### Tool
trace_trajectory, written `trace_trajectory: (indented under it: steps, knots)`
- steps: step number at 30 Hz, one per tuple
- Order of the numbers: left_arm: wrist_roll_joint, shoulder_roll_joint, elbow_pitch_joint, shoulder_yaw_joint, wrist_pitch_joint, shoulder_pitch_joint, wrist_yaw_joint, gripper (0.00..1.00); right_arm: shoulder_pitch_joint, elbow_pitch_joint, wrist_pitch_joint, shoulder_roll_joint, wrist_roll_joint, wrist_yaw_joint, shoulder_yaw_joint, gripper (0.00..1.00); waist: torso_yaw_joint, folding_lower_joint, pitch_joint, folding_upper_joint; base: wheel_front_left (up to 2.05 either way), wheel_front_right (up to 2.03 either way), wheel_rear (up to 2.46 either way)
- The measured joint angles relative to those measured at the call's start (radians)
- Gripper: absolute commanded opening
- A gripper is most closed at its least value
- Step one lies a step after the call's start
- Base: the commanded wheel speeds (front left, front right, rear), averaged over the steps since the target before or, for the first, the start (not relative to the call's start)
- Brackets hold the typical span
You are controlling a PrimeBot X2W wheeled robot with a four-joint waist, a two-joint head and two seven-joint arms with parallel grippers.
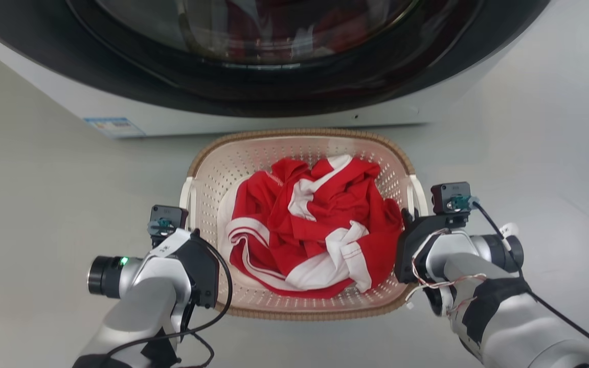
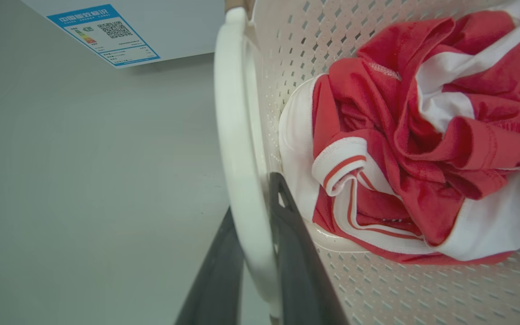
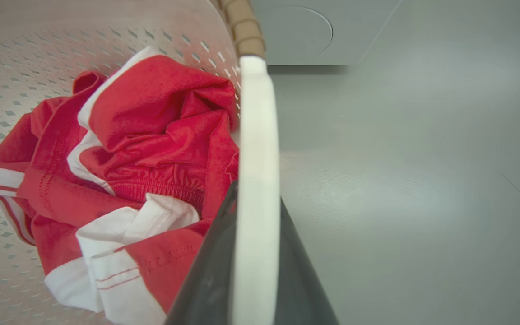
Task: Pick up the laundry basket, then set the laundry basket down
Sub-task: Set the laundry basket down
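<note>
Nearest, the left gripper (image 1: 194,234) and right gripper (image 1: 407,217) are flanking the basket (image 1: 299,135) in the head view; it is holding red-and-white clothes (image 1: 315,225) before a washer (image 1: 274,110). Left wrist view: dark fingers (image 2: 296,253) are clamping its white left handle (image 2: 237,135). Right wrist view: fingers are clamping the right handle (image 3: 257,135) likewise

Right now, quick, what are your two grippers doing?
Left gripper: closed on the basket's left handle.
Right gripper: closed on its right handle.
</note>
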Motion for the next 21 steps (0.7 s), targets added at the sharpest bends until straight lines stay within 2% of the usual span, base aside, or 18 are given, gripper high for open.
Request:
trace_trajectory:
  steps: [11, 21]
  knots:
    - [0.006, -0.005, -0.006, 0.003, -0.017, -0.127, 0.008, 0.0, -0.147, 0.038, -0.036, -0.009, -0.026, 0.007, -0.008, 0.0, 0.038, -0.0001, 0.209, 0.0, 0.0, 0.0, 0.0]
    - [0.009, -0.007, -0.006, 0.009, -0.045, -0.203, 0.016, 0.0, -0.223, 0.063, -0.077, -0.012, -0.042, 0.017, -0.009, 0.0, 0.064, 0.0, 0.34, 0.0, 0.0, 0.0, 0.0]
